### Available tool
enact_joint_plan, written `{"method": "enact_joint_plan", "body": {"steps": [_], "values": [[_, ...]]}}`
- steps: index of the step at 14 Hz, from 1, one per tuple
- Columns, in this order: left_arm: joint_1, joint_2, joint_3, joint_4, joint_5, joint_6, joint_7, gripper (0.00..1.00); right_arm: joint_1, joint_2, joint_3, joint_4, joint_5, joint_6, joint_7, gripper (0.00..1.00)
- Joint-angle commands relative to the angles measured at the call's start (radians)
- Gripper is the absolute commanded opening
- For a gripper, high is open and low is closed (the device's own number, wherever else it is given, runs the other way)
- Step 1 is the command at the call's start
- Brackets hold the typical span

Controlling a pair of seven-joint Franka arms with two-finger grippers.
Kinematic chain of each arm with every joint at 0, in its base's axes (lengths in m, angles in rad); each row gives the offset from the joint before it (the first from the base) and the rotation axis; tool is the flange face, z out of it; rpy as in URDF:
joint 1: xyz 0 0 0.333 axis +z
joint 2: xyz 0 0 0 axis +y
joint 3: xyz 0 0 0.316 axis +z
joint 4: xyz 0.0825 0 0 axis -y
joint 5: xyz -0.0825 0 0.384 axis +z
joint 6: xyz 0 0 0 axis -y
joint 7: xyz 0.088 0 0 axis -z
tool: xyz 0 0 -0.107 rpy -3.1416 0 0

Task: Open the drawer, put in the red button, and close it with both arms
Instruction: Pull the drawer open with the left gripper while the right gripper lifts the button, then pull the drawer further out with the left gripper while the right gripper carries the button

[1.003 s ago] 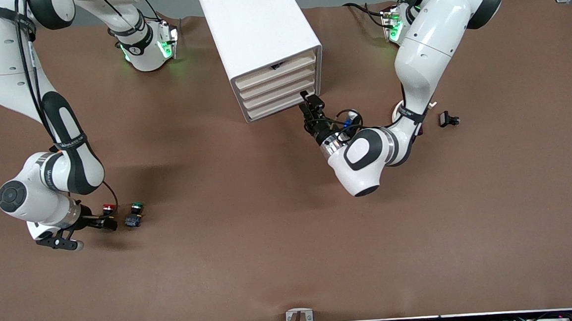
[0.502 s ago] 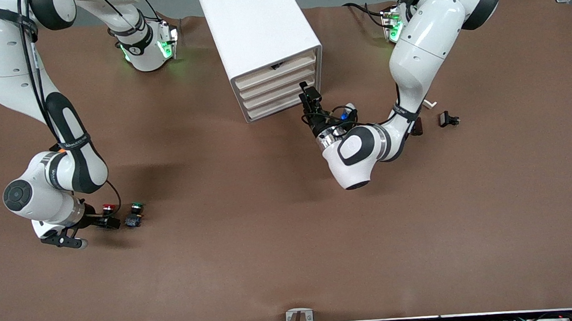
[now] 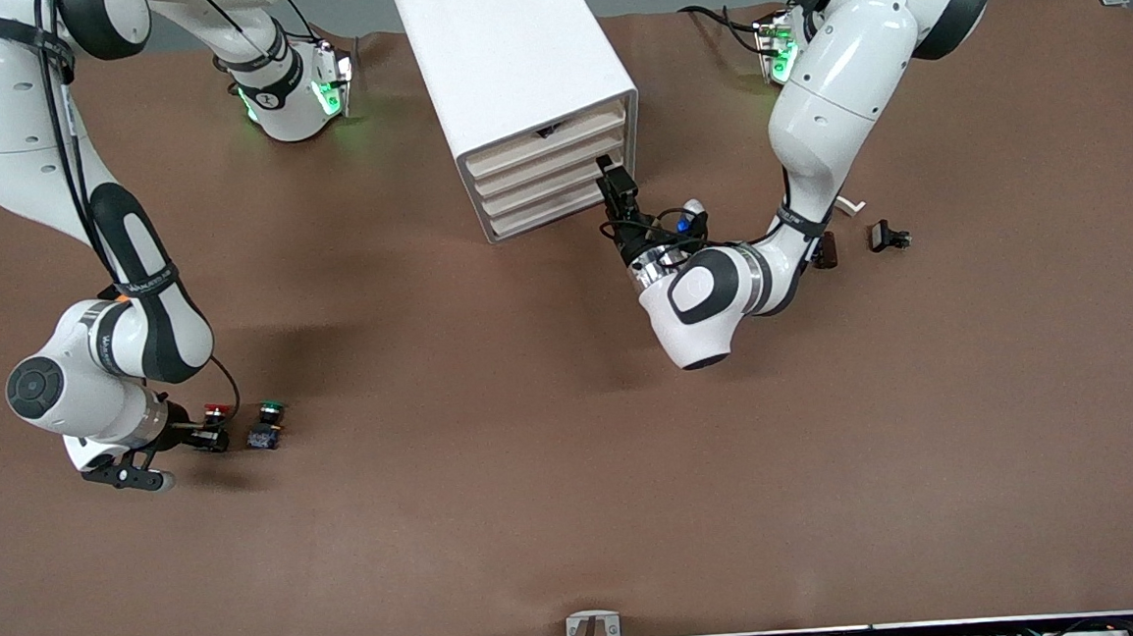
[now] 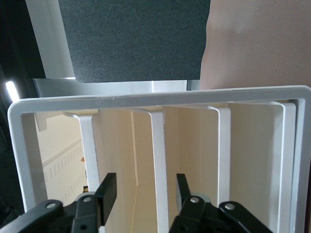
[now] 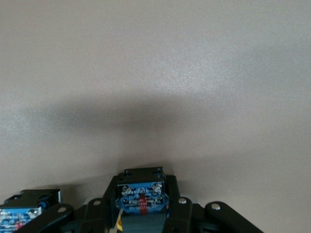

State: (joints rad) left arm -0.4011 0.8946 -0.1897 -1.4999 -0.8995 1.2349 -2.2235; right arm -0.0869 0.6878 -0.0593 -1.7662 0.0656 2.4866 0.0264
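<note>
The drawer [image 3: 547, 190] is one of four cream-fronted ones stacked in the white cabinet [image 3: 512, 66], and all four fronts sit flush, so none is pulled out. The cabinet stands on the brown tabletop [image 3: 537, 477] between the two arm bases. The left claw [image 3: 614, 179] is at the cabinet's front corner toward the left arm's end of the tabletop, level with the upper drawers. In the left wrist view its two fingers [image 4: 107, 191] are parted with one drawer's white edge [image 4: 159, 170] between them; whether they press it cannot be told.

The red button [image 3: 213, 425] is well apart from the cabinet, nearer to the front camera and toward the right arm's end. The right claw [image 3: 202, 439] is closed around its dark body [image 5: 142, 196], low at the tabletop; if the button is lifted cannot be told. Just beside it sits the green button [image 3: 265, 426], also seen at the right wrist view's edge [image 5: 22, 211].

Two small dark parts [image 3: 888, 235] lie near the left arm's elbow.
</note>
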Motion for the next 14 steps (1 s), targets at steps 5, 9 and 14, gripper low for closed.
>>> {"method": "enact_joint_plan", "body": {"steps": [5,9,14], "values": [[-0.047,0.0,-0.002,-0.002,-0.039,0.003,-0.025,0.55,-0.005,-0.027,0.006,0.045,0.013,-0.161,-0.013,0.0],[-0.07,0.009,0.001,0.0,-0.039,0.027,-0.027,0.55,-0.002,-0.088,0.004,0.06,0.022,-0.257,-0.005,0.0],[-0.11,0.018,0.007,0.001,-0.036,0.041,-0.054,0.4,0.013,-0.14,0.006,0.1,0.023,-0.408,0.076,0.0]]}}
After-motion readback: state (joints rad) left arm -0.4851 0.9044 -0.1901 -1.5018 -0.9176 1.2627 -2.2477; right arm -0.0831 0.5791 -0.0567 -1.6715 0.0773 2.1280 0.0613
